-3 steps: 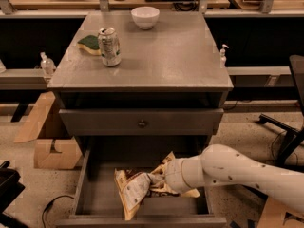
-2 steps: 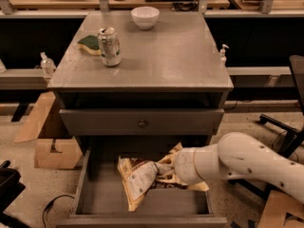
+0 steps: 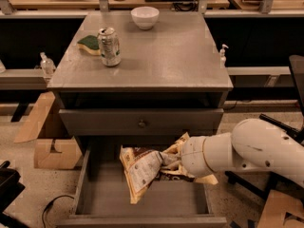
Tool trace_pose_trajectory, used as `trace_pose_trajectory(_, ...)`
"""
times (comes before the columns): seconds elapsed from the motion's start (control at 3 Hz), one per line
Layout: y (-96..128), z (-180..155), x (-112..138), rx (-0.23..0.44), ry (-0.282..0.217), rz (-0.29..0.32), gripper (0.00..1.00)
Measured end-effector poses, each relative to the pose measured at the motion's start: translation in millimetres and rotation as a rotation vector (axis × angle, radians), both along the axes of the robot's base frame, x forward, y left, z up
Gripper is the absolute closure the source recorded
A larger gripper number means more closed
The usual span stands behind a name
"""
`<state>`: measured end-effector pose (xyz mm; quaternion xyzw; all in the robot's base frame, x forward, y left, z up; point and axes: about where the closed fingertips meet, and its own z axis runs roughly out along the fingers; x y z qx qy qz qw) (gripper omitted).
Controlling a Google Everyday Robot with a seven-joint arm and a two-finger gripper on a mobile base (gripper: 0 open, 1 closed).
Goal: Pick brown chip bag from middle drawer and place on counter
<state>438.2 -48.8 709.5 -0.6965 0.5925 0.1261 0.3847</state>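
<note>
The brown chip bag [image 3: 145, 169] hangs above the open middle drawer [image 3: 142, 198], its white label panel facing left and tan edges showing. My gripper [image 3: 172, 161] is shut on the bag's right part and holds it off the drawer floor, just below the closed drawer front [image 3: 141, 123] with the round knob. The white arm reaches in from the right. The counter [image 3: 161, 56] is the grey metal top above.
On the counter stand a silver can [image 3: 109, 46], a green sponge [image 3: 89, 43] left of it and a white bowl [image 3: 145, 17] at the back. Cardboard boxes [image 3: 52, 151] lie on the floor at left. A chair base [image 3: 285, 127] is at right.
The gripper has lifted the bag higher and a little to the right, up from the drawer floor toward the drawer front.
</note>
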Motion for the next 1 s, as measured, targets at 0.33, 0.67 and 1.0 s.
trace_pose_trajectory(0.33,-12,25,9,-0.021,0.0,-0.057,1.0)
trace_pose_trajectory(0.67,-35,79,31,-0.075,-0.02,-0.15,1.0)
trace_pose_trajectory(1.0,-55,143,55,-0.119,-0.086,-0.256,1.0)
